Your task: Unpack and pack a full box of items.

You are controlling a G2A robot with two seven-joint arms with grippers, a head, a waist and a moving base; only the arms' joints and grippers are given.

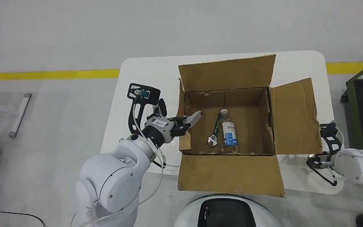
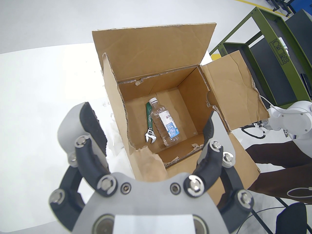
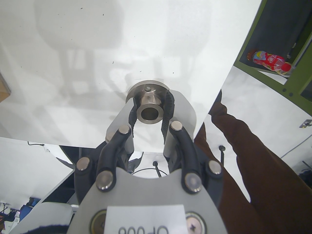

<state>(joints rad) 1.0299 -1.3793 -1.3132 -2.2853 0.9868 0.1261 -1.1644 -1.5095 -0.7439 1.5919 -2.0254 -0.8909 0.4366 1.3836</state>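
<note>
Although the white bench (image 1: 147, 85) is broad, the open cardboard box (image 1: 227, 74) takes up its middle and right, with its torn flaps splayed outward. Such worn card will likely flex or tear if it is pushed.

On the box floor, nearer the left wall, lies a clear plastic bottle (image 1: 228, 135), on its side with its cap toward the rear wall. It looks light, thin-walled and smooth, so it will probably roll or dent. A grasp across the labelled middle seems safest.

Just beside it, on the left-wall side, an adjustable wrench (image 1: 215, 131) lies flat. It is stiff, dense and low to the card, so the green handle is the part to pinch, though the bottle crowds it.

The left end effector (image 1: 191, 121) hangs over the bench beside the box's left wall, fingers spread and empty.

At the bench's right edge, the right end effector (image 3: 151, 108) is clamped across the barrel of a small flanged metal fitting (image 3: 148, 91). The fitting is hard, slick and heavy for its size.
</note>
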